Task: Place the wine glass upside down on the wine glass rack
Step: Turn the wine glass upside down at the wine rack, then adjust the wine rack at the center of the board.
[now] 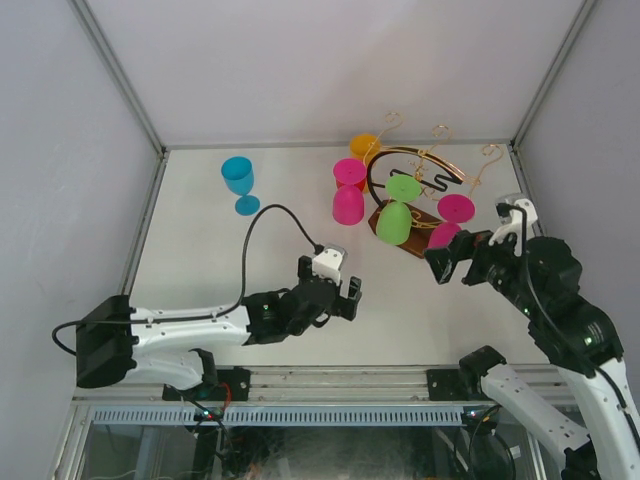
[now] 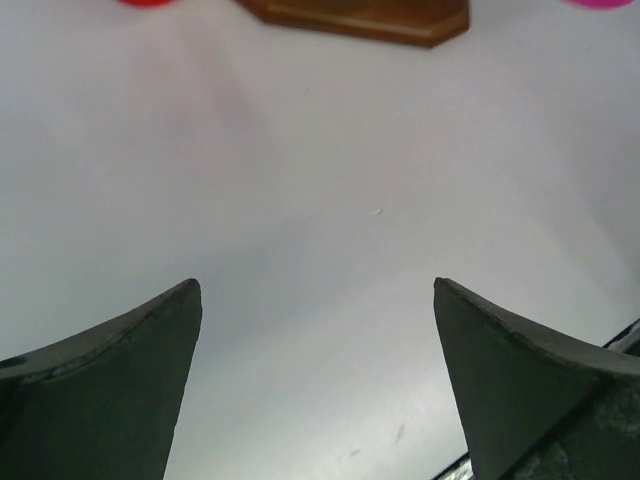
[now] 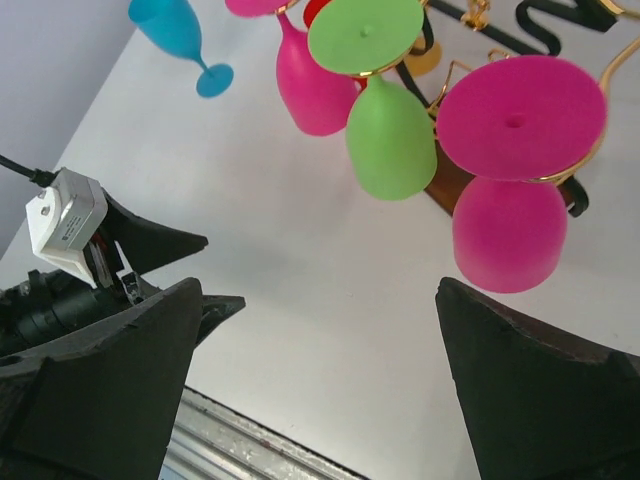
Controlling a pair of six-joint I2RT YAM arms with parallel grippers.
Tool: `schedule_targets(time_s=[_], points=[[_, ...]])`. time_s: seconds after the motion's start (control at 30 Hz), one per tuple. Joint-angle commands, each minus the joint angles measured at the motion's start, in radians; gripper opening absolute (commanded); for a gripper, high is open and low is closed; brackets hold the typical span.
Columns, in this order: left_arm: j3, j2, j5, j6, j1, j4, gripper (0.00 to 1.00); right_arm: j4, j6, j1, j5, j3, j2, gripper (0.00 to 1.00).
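Because the right gripper (image 3: 320, 290) hangs with its fingers spread wide and nothing between them, the magenta wine glass (image 3: 508, 235) just beyond it looks to be carried by the wine glass rack (image 1: 417, 244) alone. Its round foot sits on top, caught in a curled gold wire arm, and the bowl hangs beneath with the mouth down, close beside the dark wooden base (image 2: 360, 20). That is the inverted pose the task asks for, so I judge this glass delivered and the gripper free to draw away.

The left gripper (image 2: 316, 284) is also open, low over bare table (image 1: 190, 240) short of the rack, and on the move.

The glass is opaque and a vivid, uniform magenta, with a flat disc foot and a rounded bowl that widens toward the rim. A green glass (image 3: 390, 140) and a second magenta glass (image 3: 312, 90) hang the same way next to it, with an orange glass (image 1: 363, 145) behind. A blue wine glass (image 1: 238, 175) stands alone on the table, well apart from the rack.
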Motion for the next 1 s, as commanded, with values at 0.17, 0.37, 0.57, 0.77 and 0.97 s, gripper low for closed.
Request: schedule_targets(time_s=[0.17, 0.37, 0.57, 0.77, 0.97], points=[[0.135, -0.093, -0.09, -0.216, 0.0, -0.559, 1.0, -0.009, 0.084, -0.005, 0.078, 0.01, 0.063, 1.0], [0.067, -0.227, 0.031, -0.25, 0.12, -0.581, 1.0, -0.009, 0.077, -0.015, 0.107, 0.013, 0.066, 1.0], [0.058, -0.392, 0.059, -0.208, 0.284, -0.669, 1.0, -0.015, -0.039, -0.015, 0.192, 0.092, 0.102, 1.0], [0.127, -0.492, 0.045, -0.115, 0.386, -0.804, 1.0, -0.004, -0.175, -0.015, 0.171, 0.225, 0.215, 0.96], [0.179, -0.582, 0.029, -0.045, 0.407, -0.886, 1.0, -0.041, -0.274, -0.042, 0.121, 0.437, 0.42, 0.9]])
